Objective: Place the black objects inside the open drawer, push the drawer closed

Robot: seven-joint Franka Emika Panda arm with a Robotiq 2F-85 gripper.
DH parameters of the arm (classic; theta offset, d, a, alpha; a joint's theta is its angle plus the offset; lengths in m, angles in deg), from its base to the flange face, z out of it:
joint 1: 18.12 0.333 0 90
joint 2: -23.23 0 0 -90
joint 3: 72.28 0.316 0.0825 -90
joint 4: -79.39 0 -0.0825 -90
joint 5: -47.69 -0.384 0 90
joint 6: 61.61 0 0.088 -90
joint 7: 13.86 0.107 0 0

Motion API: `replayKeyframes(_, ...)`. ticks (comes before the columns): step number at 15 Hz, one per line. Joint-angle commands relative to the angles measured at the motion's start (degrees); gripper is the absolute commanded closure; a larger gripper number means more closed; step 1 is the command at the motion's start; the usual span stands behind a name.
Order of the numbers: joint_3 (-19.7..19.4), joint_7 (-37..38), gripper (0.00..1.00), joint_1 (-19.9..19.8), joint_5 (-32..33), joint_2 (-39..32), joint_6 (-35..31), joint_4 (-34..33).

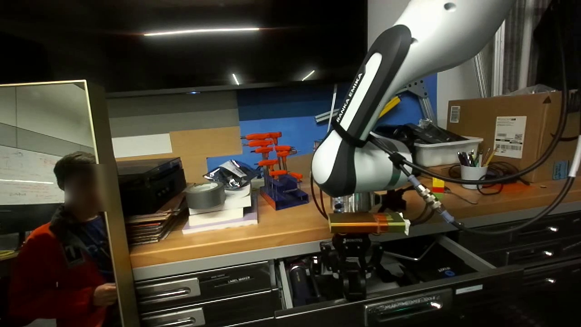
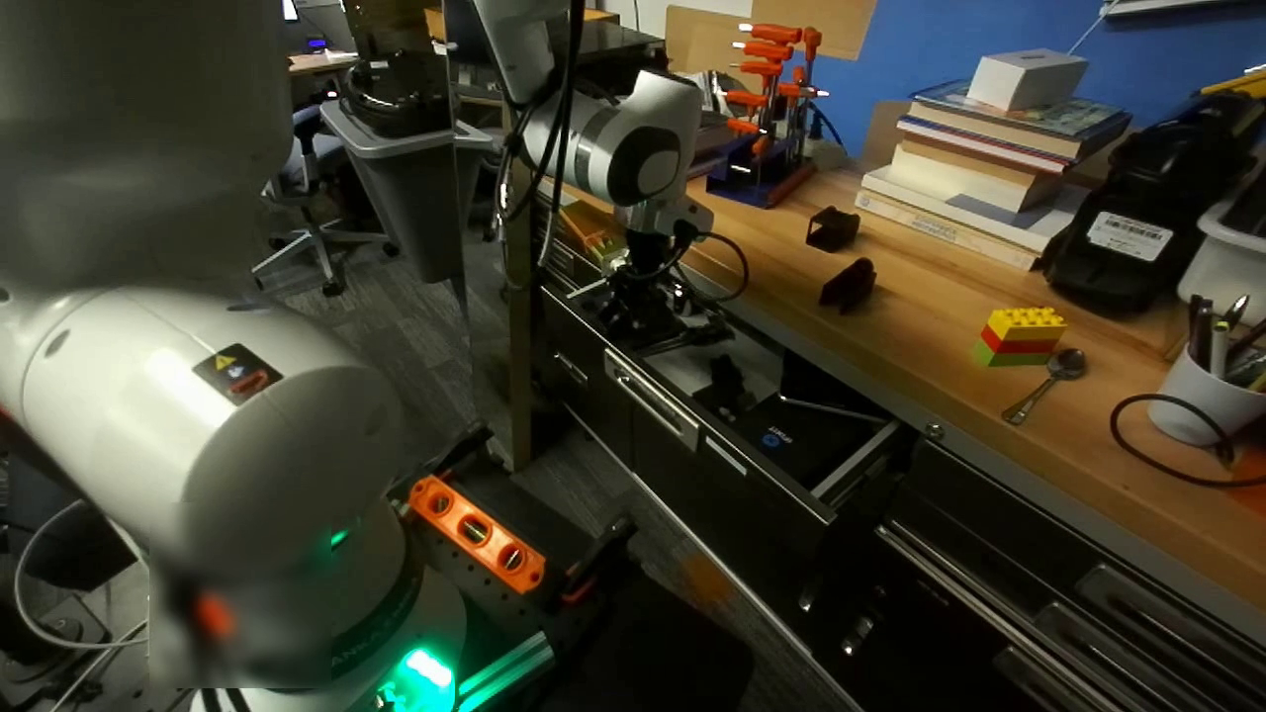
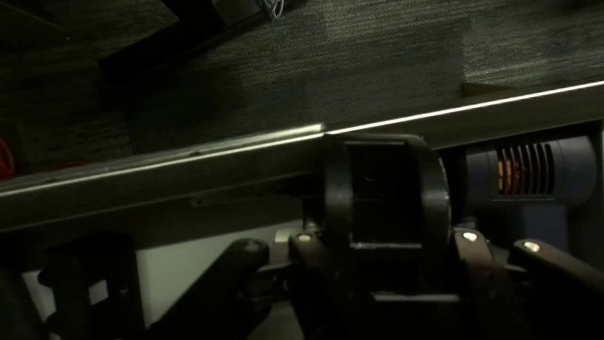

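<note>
Wrist view: the gripper (image 3: 387,236), fingers part-closed, clasps a hollow black piece (image 3: 387,189) just inside the open drawer (image 3: 198,182). Placing appears underway, needing a low release next. In an exterior view, a black block (image 2: 839,223) and black wedge (image 2: 849,287) sit on the bench (image 2: 920,307) above the drawer.

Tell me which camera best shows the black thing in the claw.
The wrist view: the black thing is up close, its curved sides plain. In an exterior view the black thing looks smaller; in an exterior view it can't be told from the gripper.
</note>
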Motion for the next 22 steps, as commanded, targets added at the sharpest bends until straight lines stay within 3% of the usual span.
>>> replayKeyframes(1,-0.29,-3.25,0.75,-0.09,0.42,-0.51,-0.48,-2.41)
replayKeyframes(9,-4.46,-1.01,0.75,0.83,6.07,-3.33,-4.86,-2.9)
replayKeyframes(18,-5.26,-3.28,0.75,-1.09,4.04,-9.2,-9.75,-3.75)
replayKeyframes(19,-5.37,-2.86,0.41,-0.93,3.93,-9.32,-9.98,-3.69)
replayKeyframes(20,-5.17,-2.95,0.23,-1.02,3.61,-9.05,-9.94,-3.5)
replayKeyframes(22,-5.66,-2.2,0.11,-0.34,3.94,-8.04,-9.9,-3.02)
